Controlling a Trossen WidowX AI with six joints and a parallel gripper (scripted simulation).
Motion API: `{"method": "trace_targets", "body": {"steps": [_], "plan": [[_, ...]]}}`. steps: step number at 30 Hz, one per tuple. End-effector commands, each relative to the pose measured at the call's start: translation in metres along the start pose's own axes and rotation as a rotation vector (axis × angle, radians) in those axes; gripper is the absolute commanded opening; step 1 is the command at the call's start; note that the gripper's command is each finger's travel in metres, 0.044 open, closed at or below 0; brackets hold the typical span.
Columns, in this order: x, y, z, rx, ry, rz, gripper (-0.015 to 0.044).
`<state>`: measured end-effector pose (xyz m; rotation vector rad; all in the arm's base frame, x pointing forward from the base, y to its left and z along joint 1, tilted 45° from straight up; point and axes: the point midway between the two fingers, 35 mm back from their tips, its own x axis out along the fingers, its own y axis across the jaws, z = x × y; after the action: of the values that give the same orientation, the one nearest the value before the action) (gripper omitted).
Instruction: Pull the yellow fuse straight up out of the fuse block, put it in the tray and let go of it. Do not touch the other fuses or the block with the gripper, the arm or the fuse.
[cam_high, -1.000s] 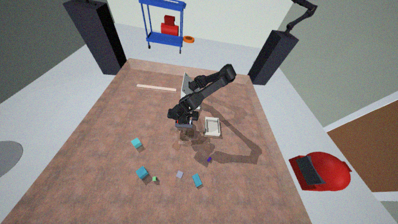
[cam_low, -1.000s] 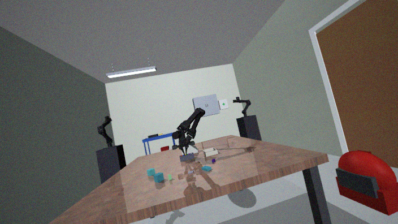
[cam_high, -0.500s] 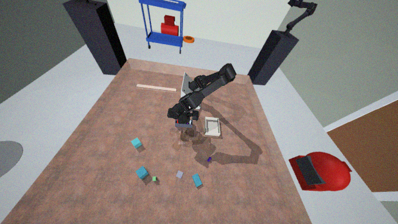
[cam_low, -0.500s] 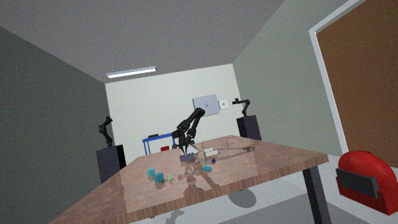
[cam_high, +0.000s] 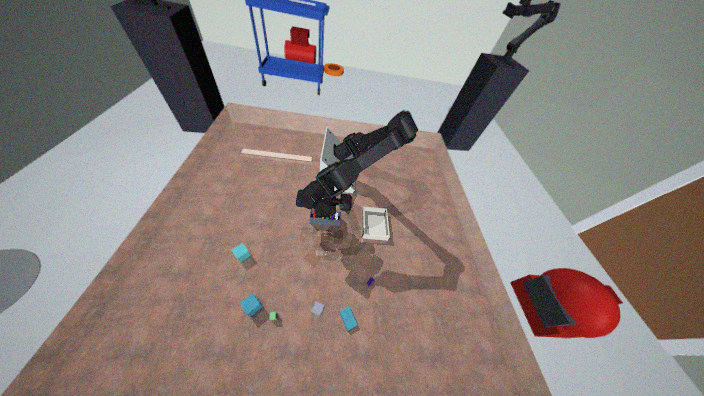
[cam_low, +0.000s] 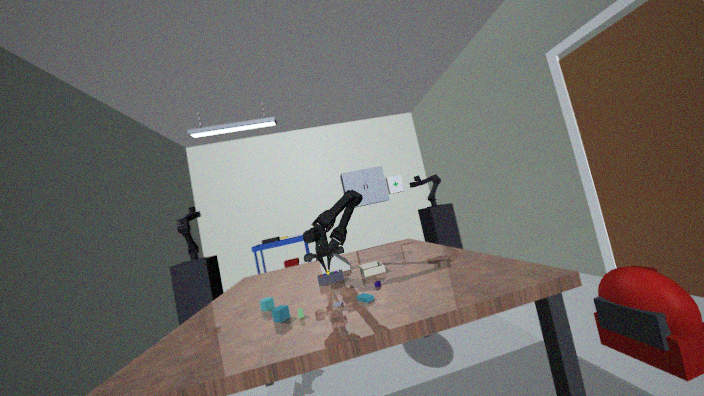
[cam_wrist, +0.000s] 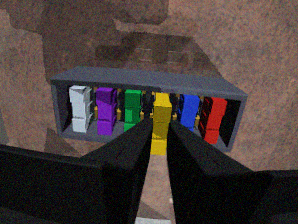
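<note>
Right up close, the gripper is nearly closed and has the yellow fuse pinched between its two dark fingers, low on the fuse's body. That fuse stands a little proud of its neighbours, though I can't tell whether its foot has cleared its slot. Just beside it on one side is the green fuse, on the other the blue fuse, and the fingertips sit very near both.

To my eye the job now is a clean vertical lift: no sideways drift and no twist of the wrist until the yellow fuse is wholly above the fuse block, since any lean could drag it against the green or blue one or the block's wall. Keep the squeeze steady so it doesn't slip.

Further off, the tray sits on the table near the block but apart from it. Only once high enough should the arm carry across, lower into the tray and open.
</note>
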<state>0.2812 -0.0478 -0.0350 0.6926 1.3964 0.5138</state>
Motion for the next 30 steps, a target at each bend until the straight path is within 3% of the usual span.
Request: {"method": "trace_targets", "body": {"steps": [1, 30], "plan": [[-0.003, -0.001, 0.001, -0.005, -0.003, -0.004, 0.0], [-0.018, -0.001, 0.001, -0.003, -0.003, -0.003, 0.0]]}}
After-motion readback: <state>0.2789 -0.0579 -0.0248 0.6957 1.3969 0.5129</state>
